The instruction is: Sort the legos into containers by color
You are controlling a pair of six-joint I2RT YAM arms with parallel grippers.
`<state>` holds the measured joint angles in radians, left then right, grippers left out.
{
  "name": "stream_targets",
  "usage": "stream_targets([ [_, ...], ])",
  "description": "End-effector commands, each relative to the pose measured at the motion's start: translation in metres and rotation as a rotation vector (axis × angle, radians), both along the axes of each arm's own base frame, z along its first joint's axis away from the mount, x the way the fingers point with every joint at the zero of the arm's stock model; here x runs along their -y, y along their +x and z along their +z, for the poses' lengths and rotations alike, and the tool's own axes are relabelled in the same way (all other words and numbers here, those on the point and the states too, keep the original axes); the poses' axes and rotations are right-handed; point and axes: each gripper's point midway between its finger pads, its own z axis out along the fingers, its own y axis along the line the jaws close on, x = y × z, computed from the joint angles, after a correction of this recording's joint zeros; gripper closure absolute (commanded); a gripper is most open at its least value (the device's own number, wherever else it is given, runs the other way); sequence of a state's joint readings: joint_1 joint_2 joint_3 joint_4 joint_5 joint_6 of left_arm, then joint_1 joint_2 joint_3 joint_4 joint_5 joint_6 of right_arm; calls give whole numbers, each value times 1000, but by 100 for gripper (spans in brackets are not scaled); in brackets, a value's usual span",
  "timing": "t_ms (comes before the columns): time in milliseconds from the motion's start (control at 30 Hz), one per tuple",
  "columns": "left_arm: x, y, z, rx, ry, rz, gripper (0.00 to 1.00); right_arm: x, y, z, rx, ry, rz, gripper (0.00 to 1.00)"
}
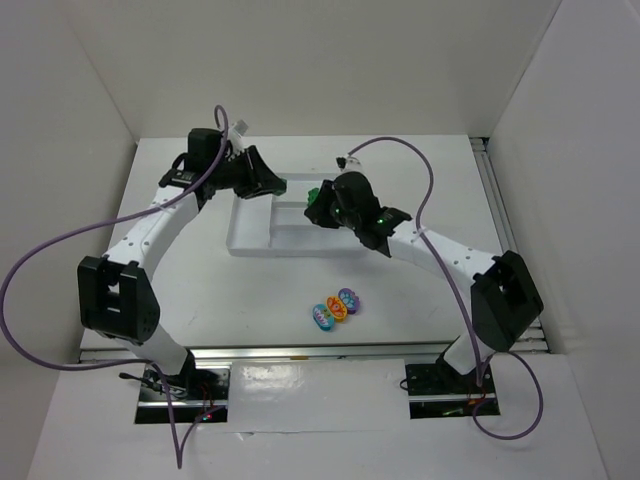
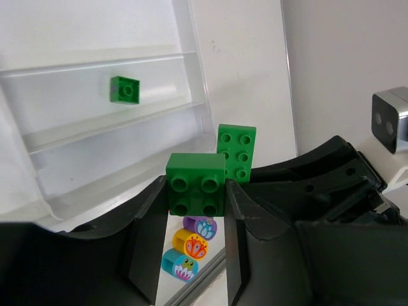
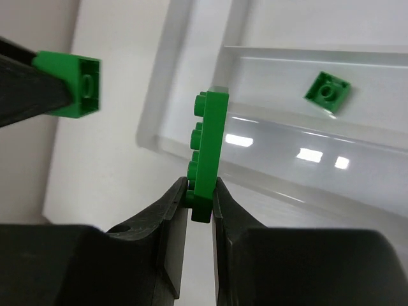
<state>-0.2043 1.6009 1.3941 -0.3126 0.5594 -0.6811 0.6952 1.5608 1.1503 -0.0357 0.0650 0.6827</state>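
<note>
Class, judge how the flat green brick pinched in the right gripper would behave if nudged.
Probably stiff: the flat green brick stands straight above the right gripper without sagging. It could pivot or slip, since only its lower end is pinched. Likely light: it looks thin and is small beside the gripper.

A white tray (image 1: 250, 240) with raised dividers holds a small green brick (image 2: 125, 89) lying flat in one shallow compartment. By the tray's edge, a square green brick (image 2: 195, 185) is pinched in the left tool (image 2: 195, 207). A flat green brick (image 3: 207, 150) with eight studs stands on edge in the right tool (image 3: 201, 194). Well apart from the tray, a purple brick (image 1: 348, 297), an orange brick (image 1: 338, 310) and a teal brick (image 1: 322, 316) lie touching in a row on the surface (image 1: 260, 300).
</note>
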Motion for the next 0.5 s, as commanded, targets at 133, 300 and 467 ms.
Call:
stream_targets([
  [133, -21, 6, -4, 3, 119, 85, 100, 25, 41, -41, -9, -344, -67, 100],
  [300, -5, 22, -49, -52, 289, 67, 100, 44, 64, -70, -56, -470, -112, 100],
  [467, 13, 42, -87, -97, 397, 55, 100, 66, 71, -94, -108, -505, -136, 100],
])
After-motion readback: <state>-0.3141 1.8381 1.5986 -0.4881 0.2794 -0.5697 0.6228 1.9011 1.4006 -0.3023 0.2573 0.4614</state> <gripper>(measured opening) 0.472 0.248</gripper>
